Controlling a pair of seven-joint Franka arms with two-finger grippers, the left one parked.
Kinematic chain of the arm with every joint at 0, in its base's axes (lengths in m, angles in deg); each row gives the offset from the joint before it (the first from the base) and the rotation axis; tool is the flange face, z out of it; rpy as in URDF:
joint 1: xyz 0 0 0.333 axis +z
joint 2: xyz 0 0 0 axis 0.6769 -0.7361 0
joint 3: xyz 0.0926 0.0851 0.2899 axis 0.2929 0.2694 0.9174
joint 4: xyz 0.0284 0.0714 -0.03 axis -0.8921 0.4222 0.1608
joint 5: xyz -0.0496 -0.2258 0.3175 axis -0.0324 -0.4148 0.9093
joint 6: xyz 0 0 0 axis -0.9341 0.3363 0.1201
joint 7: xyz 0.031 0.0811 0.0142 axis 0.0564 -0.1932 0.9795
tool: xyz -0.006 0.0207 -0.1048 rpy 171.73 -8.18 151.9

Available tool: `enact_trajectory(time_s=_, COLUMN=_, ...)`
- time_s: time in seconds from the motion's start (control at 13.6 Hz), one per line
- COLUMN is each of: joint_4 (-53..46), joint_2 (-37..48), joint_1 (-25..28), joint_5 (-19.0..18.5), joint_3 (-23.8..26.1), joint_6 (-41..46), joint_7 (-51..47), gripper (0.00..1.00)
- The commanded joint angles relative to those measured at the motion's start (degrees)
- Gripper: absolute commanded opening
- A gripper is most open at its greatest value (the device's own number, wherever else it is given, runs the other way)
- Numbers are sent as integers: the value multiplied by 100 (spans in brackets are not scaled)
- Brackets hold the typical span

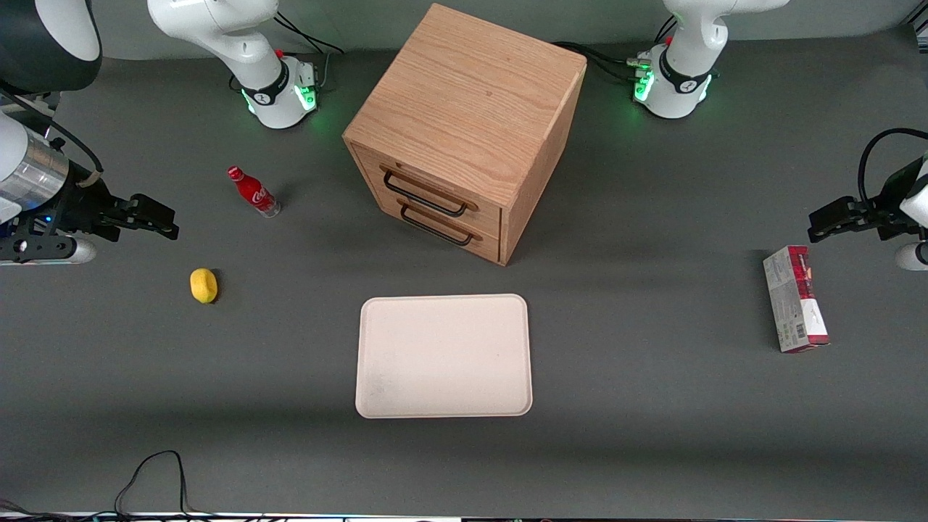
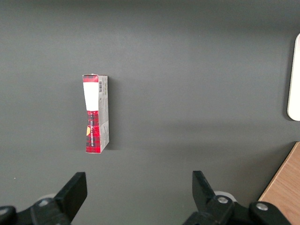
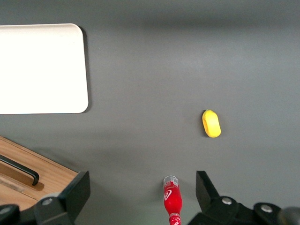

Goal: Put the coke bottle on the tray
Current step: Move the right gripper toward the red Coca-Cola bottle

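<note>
The coke bottle [image 1: 253,191] stands on the table between the lemon [image 1: 204,285] and the arm's base, well apart from the tray [image 1: 444,355]. The gripper [image 1: 165,220] hovers nearby, fingers spread, holding nothing. The bottle looks light, stiff and slick; I'd pinch the labelled middle.

Coke bottle [image 1: 254,192] on table near gripper [image 1: 156,217], tray [image 1: 444,355] in front of cabinet [image 1: 464,130]

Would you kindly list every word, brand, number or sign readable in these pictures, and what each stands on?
White script on the red label of the coke bottle: too small to read letter by letter.
Barcode and print on the carton box: too small to read.
Tray, wooden cabinet, lemon, gripper: no text.
</note>
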State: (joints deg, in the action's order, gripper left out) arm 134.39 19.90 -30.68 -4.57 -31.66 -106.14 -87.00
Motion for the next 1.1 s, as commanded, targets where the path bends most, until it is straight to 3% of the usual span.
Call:
enact_trajectory(time_s=0.0, joint_4=-198, joint_2=-76, joint_1=-15, joint_5=98, joint_3=-18, joint_6=167, joint_7=-109, gripper=100)
enact_trajectory(time_s=0.44, joint_4=301, joint_2=274, joint_1=-6, joint_5=37, joint_3=-36, joint_6=615, joint_7=-56, gripper=100)
enact_trajectory(time_s=0.81, joint_4=3697, joint_2=2328, joint_1=3, joint_5=-218, joint_3=-44, joint_6=-1069, joint_7=-38, gripper=100)
enact_trajectory(time_s=1.03, joint_4=5124, joint_2=3147, joint_1=3, joint_5=-279, joint_3=-45, joint_6=-1730, joint_7=-38, gripper=100)
